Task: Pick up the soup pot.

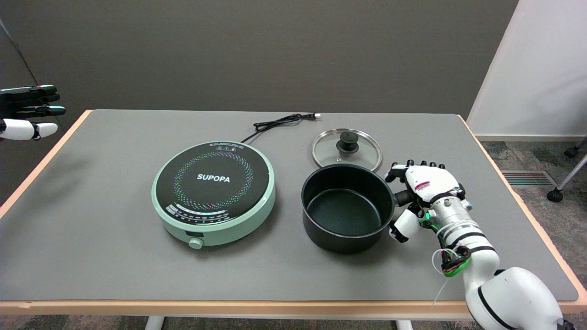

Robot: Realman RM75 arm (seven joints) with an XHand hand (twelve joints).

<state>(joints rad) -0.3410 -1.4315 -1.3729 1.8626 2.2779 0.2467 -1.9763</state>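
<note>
The black soup pot stands upright and empty on the grey table mat, right of centre. Its short black handle sticks out to the right and runs under my right hand. The hand lies over the handle, its fingers stretched out on the handle's far side and the thumb apart on the near side, beside the pot's wall. The fingers are not closed around the handle, and the pot rests on the mat.
A mint-green induction cooker sits left of the pot, its black cord trailing to the back. A glass lid with a black knob lies just behind the pot. The idle left hand hangs at upper left.
</note>
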